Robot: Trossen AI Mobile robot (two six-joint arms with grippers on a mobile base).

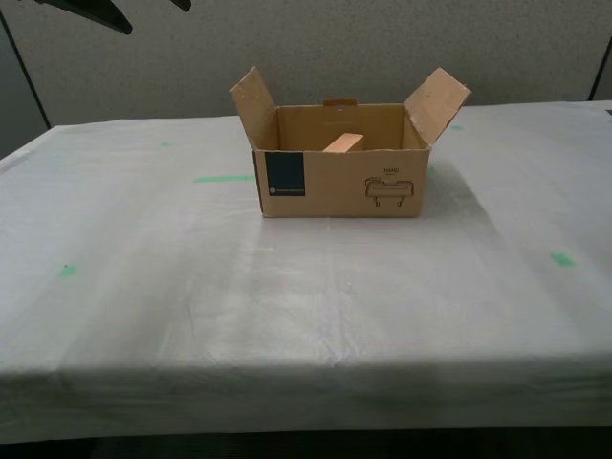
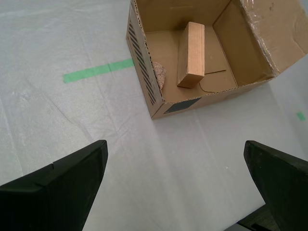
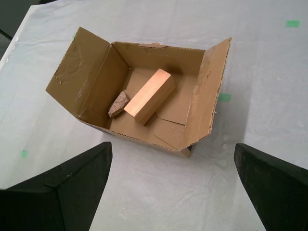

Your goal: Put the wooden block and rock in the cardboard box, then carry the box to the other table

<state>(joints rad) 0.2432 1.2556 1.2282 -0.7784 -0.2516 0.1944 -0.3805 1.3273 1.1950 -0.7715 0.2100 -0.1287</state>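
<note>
Wooden block: light tan brick with layered grain on its sides; it lies tilted inside the cardboard box, one end propped higher, its long axis running diagonally across the box floor. In the exterior view only its raised end shows above the near wall.
Rock: small rough beige-grey lump, tapered, on the box floor just beside the block's lower end, against a side wall.
Cardboard box: brown corrugated, side flaps upright and splayed outward, dark blue square label and a line drawing on its near face; long axis runs left-right in the exterior view.
Box place: far middle of the table, on wrinkled white-grey cloth with green tape marks.
My first gripper: jaws spread wide, holding nothing, above the cloth, apart from the box.
My second gripper: jaws spread wide, empty, likewise apart from the box.
</note>
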